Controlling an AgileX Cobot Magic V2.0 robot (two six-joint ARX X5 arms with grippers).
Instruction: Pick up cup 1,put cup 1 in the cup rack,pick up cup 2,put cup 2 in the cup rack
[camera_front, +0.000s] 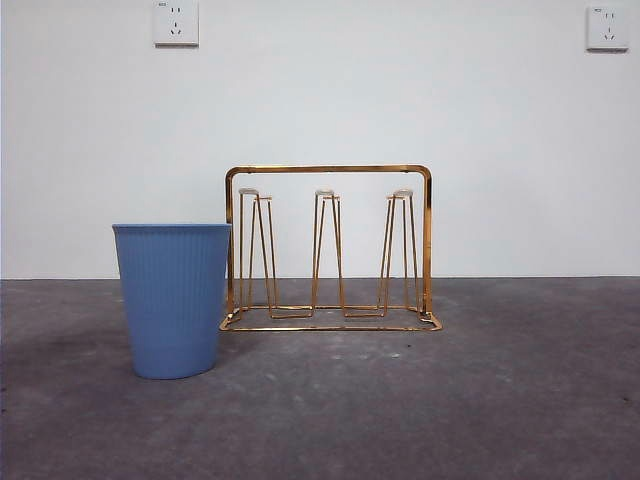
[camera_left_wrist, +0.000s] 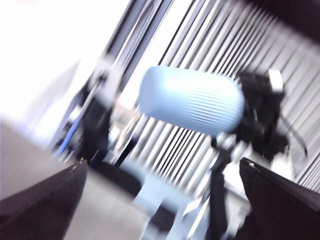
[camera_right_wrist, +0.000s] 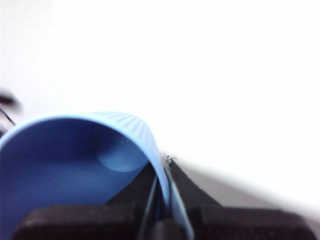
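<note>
Right gripper (camera_right_wrist: 162, 210) is clamped on the thin rim wall of a ribbed blue plastic cup (camera_right_wrist: 60, 170), probably light, stiff and slippery; left gripper (camera_left_wrist: 162, 167) gapes empty.

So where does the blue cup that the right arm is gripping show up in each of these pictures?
Front view: the held cup is not in it; the standing cup beside the cup rack has no end effector on it.
Left wrist view: blurred, pale blue, on its side mid-picture.
Right wrist view: lower left, mouth towards the camera, with the right end effector shut on its rim.
Shared landmark: its ribbed wall, in both wrist views.
</note>
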